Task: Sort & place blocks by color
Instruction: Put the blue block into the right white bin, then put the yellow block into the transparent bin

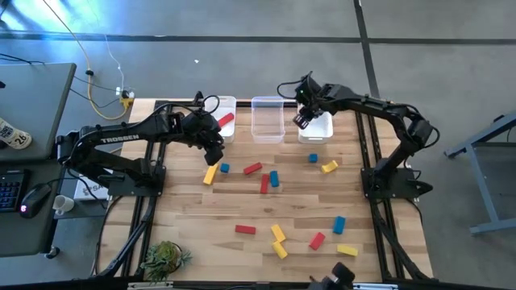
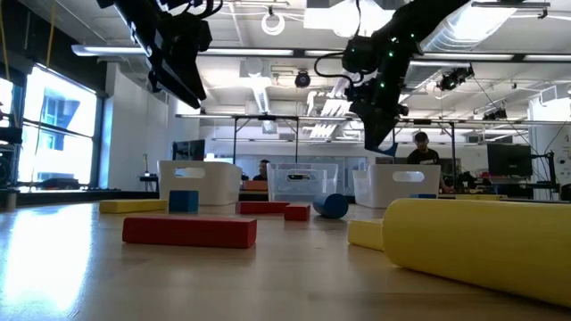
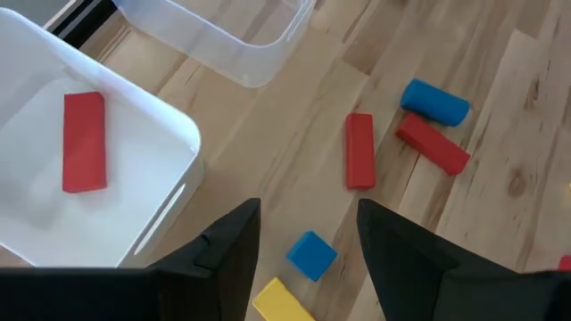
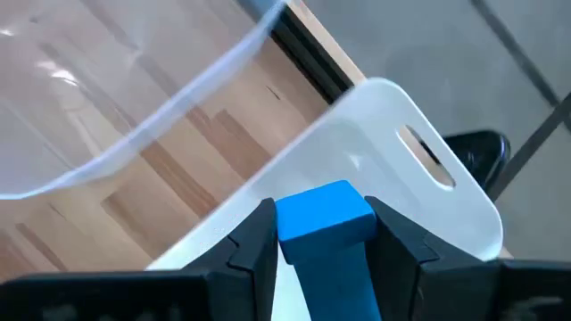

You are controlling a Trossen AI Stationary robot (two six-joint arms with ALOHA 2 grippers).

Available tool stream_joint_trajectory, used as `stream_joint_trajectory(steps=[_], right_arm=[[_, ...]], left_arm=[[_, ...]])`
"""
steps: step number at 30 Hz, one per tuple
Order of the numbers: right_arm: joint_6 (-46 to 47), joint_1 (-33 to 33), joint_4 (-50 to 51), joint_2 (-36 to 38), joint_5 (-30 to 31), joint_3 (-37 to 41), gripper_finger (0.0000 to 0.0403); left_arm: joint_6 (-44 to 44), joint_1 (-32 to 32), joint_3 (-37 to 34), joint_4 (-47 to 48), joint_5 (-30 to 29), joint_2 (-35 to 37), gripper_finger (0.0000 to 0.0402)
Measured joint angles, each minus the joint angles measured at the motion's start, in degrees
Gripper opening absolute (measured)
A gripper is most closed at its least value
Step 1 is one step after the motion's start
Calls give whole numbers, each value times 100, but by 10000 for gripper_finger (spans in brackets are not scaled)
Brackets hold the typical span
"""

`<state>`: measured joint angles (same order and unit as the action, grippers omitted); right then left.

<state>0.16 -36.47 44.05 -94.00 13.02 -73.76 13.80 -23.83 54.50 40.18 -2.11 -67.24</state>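
The right gripper (image 4: pixel 321 245) hangs over the white bin (image 1: pixel 316 129) at the table's far right, fingers clamped on a blue block (image 4: pixel 326 234). The left gripper (image 3: pixel 308 236) is up off the table beside the left bin (image 1: pixel 226 113), jaws apart and holding nothing, a small blue cube (image 3: pixel 311 255) and a yellow block (image 3: pixel 281 300) on the wood beneath it. 1 red block (image 3: pixel 85 141) lies flat inside that left bin. The clear middle bin (image 1: pixel 267 119) stands between the two. Other red, yellow and blue blocks lie scattered across the wooden table (image 1: pixel 185 209).
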Motion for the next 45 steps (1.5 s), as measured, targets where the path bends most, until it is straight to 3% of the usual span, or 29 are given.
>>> stream_joint_trajectory(steps=[7,22,29,36,45], right_arm=[[243,-290,182,-110,-460,1,112],[134,-286,246,-915,-228,7,112],[90,-281,293,-914,-142,7,179],[-48,-281,303,-914,26,0,191],[-61,-279,306,-663,22,-11,193]], left_arm=[[120,195,0,0,2,0,174],[1303,909,-177,247,-4,0,174],[1498,1019,-227,315,45,-2,174],[1940,1142,-227,366,200,-2,174],[3200,1490,-225,988,-723,-36,174]])
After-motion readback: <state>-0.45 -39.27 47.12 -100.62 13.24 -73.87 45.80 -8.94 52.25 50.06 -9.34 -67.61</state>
